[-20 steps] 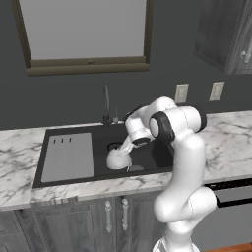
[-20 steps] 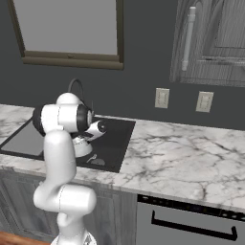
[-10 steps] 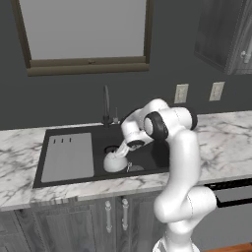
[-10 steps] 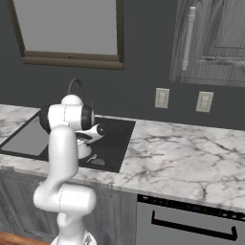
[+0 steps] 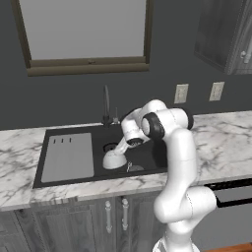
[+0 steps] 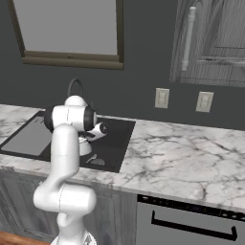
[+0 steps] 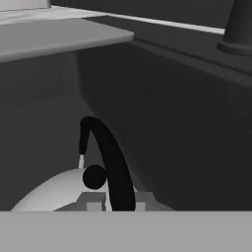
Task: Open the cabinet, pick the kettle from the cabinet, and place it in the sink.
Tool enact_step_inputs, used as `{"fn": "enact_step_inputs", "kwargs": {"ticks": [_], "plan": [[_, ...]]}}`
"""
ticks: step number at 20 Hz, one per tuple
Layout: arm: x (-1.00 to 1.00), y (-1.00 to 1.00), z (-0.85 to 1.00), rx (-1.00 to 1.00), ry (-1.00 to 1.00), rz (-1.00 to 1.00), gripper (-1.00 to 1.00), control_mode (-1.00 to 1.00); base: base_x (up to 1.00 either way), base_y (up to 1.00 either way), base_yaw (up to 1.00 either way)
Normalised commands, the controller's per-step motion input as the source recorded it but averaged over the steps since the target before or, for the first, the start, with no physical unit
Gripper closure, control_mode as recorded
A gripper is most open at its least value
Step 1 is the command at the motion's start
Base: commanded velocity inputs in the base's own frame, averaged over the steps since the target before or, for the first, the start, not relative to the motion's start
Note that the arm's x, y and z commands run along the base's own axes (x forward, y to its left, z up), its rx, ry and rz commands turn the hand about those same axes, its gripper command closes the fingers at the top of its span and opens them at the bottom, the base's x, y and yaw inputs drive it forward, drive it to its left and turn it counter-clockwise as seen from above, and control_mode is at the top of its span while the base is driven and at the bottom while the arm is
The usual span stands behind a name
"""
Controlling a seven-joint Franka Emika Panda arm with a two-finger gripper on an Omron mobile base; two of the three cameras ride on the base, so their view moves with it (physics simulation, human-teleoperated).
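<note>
Kettle [image 5: 114, 158] sits in the sink [image 5: 147, 152] basin directly under my gripper [image 5: 129, 147], its arched handle [image 7: 106, 157] running between my fingers, jaws nearly closed, can't tell if still clamping; exit is straight up.

Kettle [image 5: 114, 159] inside the black sink [image 5: 59, 178]

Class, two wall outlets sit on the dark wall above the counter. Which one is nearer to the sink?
The left outlet, the one closer to the window. It sits just past the black sink edge, while the other outlet hangs farther right, under the cabinet.
</note>
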Motion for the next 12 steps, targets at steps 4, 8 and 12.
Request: {"fn": "enact_step_inputs", "kwargs": {"ticks": [4,8,12], "plan": [[0.24,0.15,-0.25,0.04,0.00,0.02,1.00,-1.00,0.00,0.00,0.00],[0.14,0.23,-0.33,0.01,0.00,0.02,1.00,-1.00,0.00,0.00,0.00],[0.07,0.24,-0.39,0.00,0.00,0.01,1.00,-1.00,0.00,0.00,0.00]]}}
